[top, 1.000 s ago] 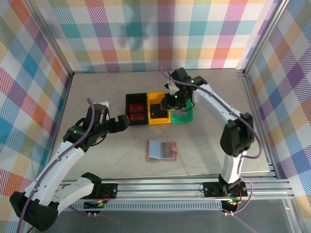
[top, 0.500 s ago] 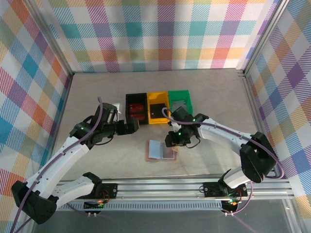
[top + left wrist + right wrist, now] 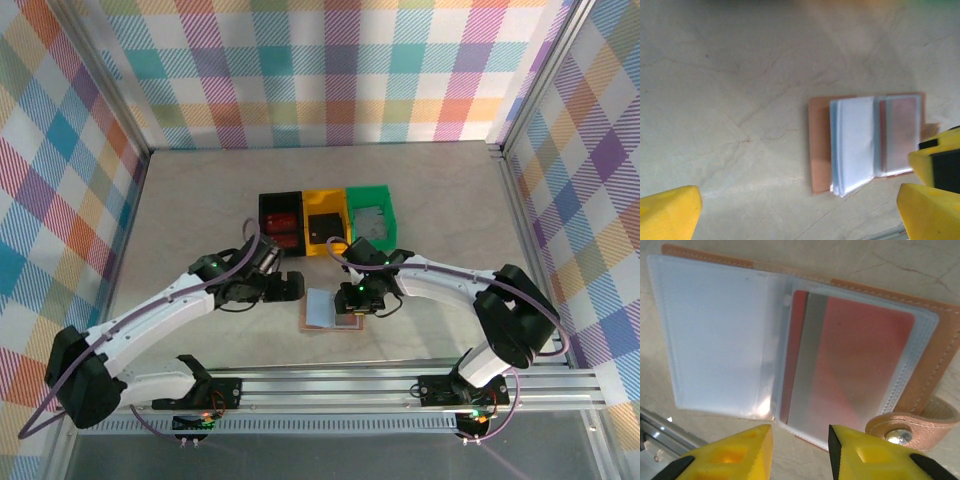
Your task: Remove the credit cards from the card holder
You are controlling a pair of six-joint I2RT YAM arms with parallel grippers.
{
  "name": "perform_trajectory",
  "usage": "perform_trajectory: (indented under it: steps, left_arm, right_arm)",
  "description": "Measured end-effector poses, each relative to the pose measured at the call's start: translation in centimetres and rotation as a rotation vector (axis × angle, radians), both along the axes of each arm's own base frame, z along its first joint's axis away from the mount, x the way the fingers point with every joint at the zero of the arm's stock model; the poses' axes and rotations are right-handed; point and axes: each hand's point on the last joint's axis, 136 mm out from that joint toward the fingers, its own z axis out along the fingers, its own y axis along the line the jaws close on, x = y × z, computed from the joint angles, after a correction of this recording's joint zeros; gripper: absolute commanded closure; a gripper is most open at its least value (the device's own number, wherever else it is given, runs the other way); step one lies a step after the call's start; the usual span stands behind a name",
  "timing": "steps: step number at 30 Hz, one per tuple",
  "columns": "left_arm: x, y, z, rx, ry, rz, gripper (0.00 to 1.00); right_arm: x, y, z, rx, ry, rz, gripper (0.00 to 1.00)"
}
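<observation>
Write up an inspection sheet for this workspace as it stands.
Surface: beige table, faintly veined.
Job's things: card holder lying open; reddish card inside one clear pocket.
Clutter: black bin, yellow bin, green bin in a row, each holding something flat.
Grippers: left gripper open beside the holder; right gripper open over its edge by the snap tab.
Cables: purple cables along both arms.
Surroundings: plaid walls, aluminium frame.

L hand (image 3: 286, 288) wide open, R hand (image 3: 800, 444) part-open, only R low.
</observation>
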Motion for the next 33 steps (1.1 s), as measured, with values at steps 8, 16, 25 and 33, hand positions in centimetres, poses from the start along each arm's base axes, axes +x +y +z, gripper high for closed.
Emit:
perform_trajectory:
  steps: [8,16,25,33]
  left_arm:
    - [-0.7,-0.8,-2.4,0.055,0.041,-0.013,0.0]
    - [-1.0,-1.6,-4.3,0.083,0.076,-0.023,0.0]
    - [-1.5,-2.3,-5.7,0.102,0.099,-0.037,0.0]
    - [-2.0,-2.5,-7.5,0.142,0.139,-0.041,0.0]
  right_arm:
    - [0.8,-0.7,-0.4,-0.041,-0.038,-0.03,0.65]
    - [0.8,-1.6,-1.1,-0.082,-0.046,-0.049,0.65]
    - [1.1,-2.1,-1.4,-0.11,-0.064,-0.064,0.64]
    - [1.2,-2.4,-1.5,-0.124,-0.072,-0.069,0.64]
